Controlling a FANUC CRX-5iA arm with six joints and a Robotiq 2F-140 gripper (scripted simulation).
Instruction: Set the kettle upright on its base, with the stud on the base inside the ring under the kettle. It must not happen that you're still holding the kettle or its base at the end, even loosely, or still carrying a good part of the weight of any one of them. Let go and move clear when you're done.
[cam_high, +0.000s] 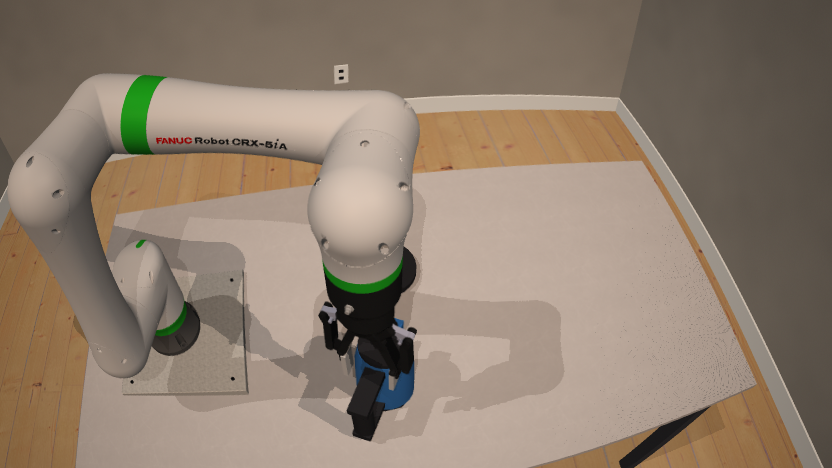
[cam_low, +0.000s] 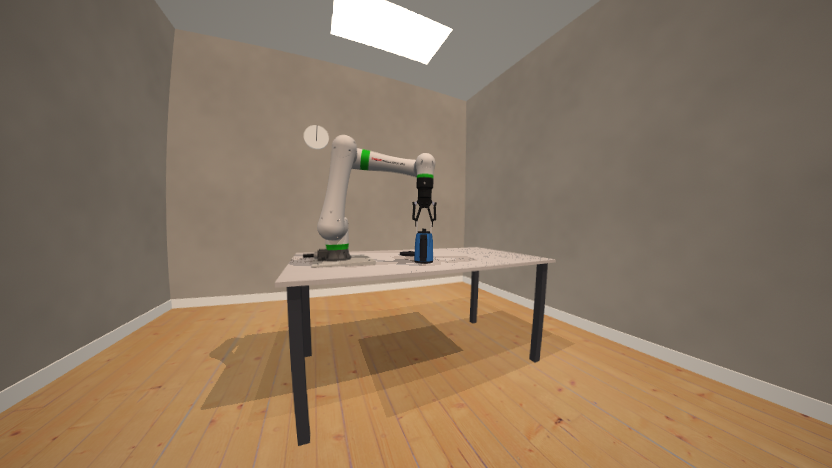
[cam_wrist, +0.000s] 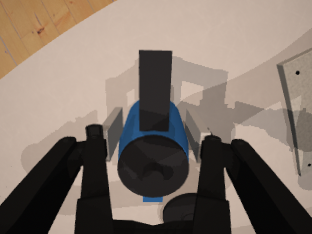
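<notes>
The kettle (cam_high: 386, 381) is blue with a black lid and a black handle (cam_high: 366, 401). It stands upright on the white table top, and shows small in the exterior view (cam_low: 423, 246). My gripper (cam_high: 369, 360) hangs straight above it, open, with nothing between the fingers. In the wrist view the fingers flank the kettle's lid (cam_wrist: 154, 161) from above without touching it. The base (cam_high: 410, 270) is a flat black disc lying on the table apart from the kettle, mostly hidden behind my wrist. The wrist view shows part of the base (cam_wrist: 182, 208).
The arm's grey mounting plate (cam_high: 192, 331) lies at the left of the table and shows in the wrist view (cam_wrist: 296, 111). The table's front edge runs close in front of the kettle's handle. The right half of the table holds no objects.
</notes>
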